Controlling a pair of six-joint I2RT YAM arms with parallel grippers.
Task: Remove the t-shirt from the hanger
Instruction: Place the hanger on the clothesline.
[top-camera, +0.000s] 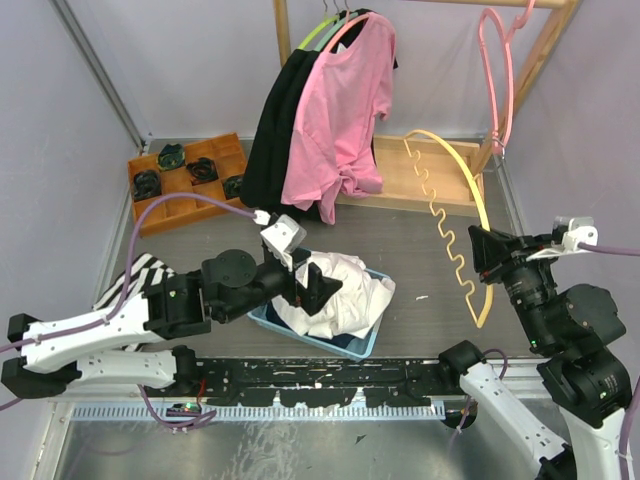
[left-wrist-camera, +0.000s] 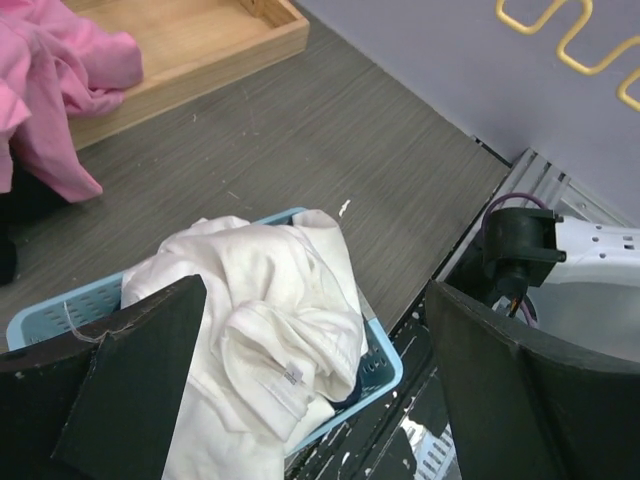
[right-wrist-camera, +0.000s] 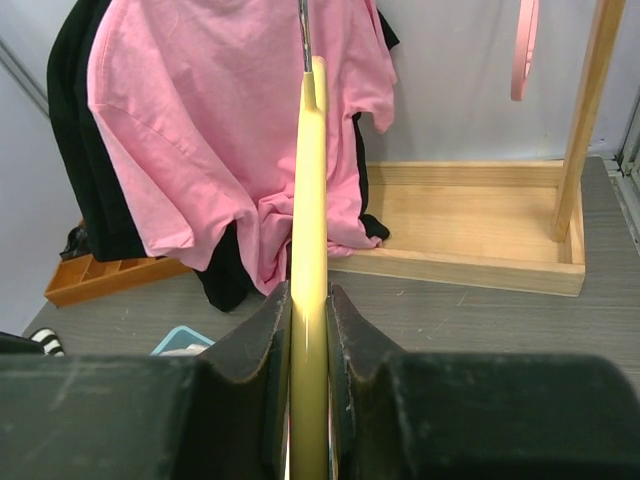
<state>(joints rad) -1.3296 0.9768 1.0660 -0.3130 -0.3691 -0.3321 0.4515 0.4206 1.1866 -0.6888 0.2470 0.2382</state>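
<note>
On the table (top-camera: 420, 240), the white t-shirt (left-wrist-camera: 265, 300) lies beneath the open left claw (top-camera: 314, 284); right claw (right-wrist-camera: 308, 325) clamps the hanger (right-wrist-camera: 308, 190)

You see a pink cotton t-shirt (top-camera: 335, 110), a black hanging garment (top-camera: 275, 130), a white crumpled shirt (top-camera: 350, 295) in a pale-blue plastic basket (left-wrist-camera: 388, 362), a yellow wavy hanger (right-wrist-camera: 308, 250).

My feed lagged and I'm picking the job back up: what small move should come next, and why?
Probably lift the right tool toward the wooden rack to hang up the yellow hanger. The hanger is bare, and the white t-shirt already lies in the blue basket under the open left tool.
</note>
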